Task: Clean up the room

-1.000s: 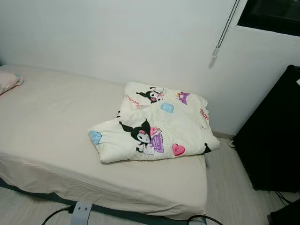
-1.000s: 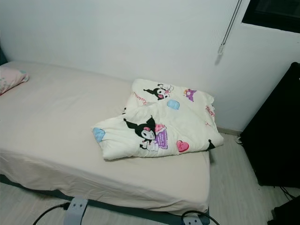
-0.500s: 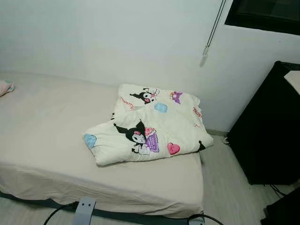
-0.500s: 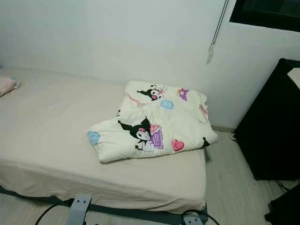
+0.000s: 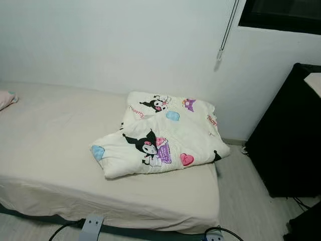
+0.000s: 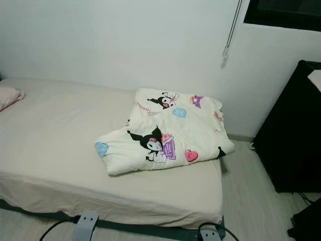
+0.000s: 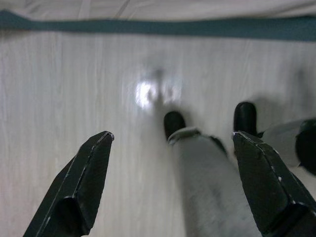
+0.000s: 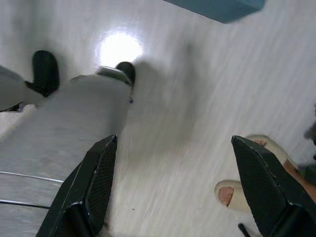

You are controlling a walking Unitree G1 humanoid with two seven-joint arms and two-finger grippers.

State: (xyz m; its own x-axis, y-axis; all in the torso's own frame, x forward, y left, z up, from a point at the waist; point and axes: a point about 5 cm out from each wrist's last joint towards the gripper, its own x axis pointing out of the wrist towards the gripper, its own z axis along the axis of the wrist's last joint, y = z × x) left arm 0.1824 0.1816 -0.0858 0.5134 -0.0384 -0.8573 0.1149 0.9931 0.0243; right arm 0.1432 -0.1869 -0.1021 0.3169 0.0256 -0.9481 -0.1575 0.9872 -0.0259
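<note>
Left eye view looks down on a low bed [image 5: 55, 150] with a beige fitted sheet, standing against a white wall [image 5: 115, 45]. On the bed's right half lies a cream quilt [image 5: 163, 135] printed with black cartoon figures, hearts and pastel patches; it is loosely folded into a bundle, its far part close to the wall and its near right corner reaching the mattress edge. At the far left edge of the bed the corner of a pink pillow [image 5: 6, 99] shows, well apart from the quilt. A thin blind cord [image 5: 225, 30] hangs down the wall to the left of a dark window [image 5: 281, 14]. To the right of the bed stands a black cabinet [image 5: 288, 140] on the pale wood-look floor [image 5: 238, 201]. In front of the bed's dark base, grey brackets [image 5: 91, 227] and black cables [image 5: 220, 232] on the robot's own arms show at the bottom of the view.

In the left wrist view, the left gripper [image 7: 170, 173] hangs over the floor with its two black fingers spread wide apart and nothing between them; the robot's own grey leg and dark foot [image 7: 174, 122] show blurred beyond, and the bed's dark base runs across the far side.

In the right wrist view, the right gripper [image 8: 173, 180] likewise hangs above the floor, fingers spread wide and holding nothing. Beside one finger, a person's foot in a pale sandal [image 8: 237, 195] rests on the floor.
</note>
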